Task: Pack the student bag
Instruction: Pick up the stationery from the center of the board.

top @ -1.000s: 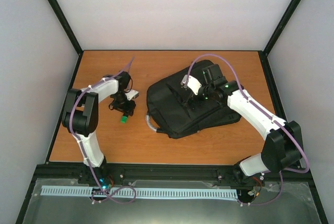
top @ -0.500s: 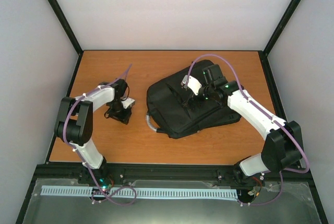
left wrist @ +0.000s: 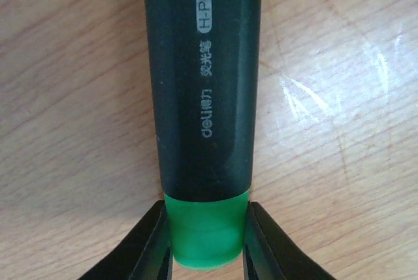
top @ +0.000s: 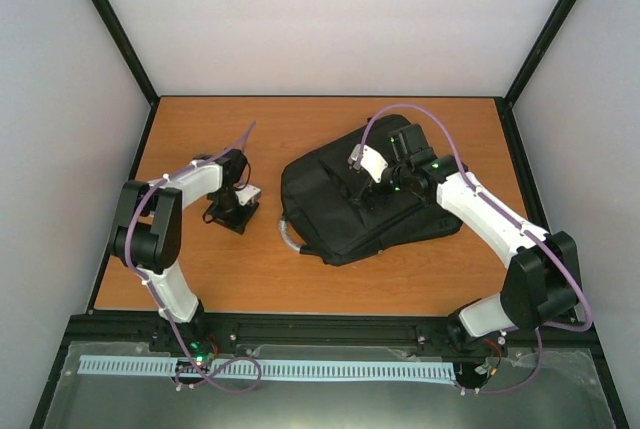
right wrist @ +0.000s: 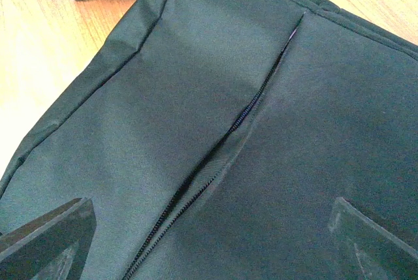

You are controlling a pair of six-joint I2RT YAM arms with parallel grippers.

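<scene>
On the tabletop (top: 300, 284), from above, the student bag (top: 350, 204) lay right of centre. Left wrist: my left end effector (left wrist: 206, 254) clamped a highlighter (left wrist: 204, 97) by its green cap (left wrist: 206, 224). Right wrist: my right end effector (right wrist: 209, 241) gaped wide over the bag's zip (right wrist: 225, 133).

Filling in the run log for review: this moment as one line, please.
left gripper: closed on highlighter at green cap, lying on table | right gripper: open, above student bag

L wrist cam: marker (left wrist: 204, 97) cut off at top edge; R wrist cam: student bag (right wrist: 261, 130) overruns all edges
</scene>
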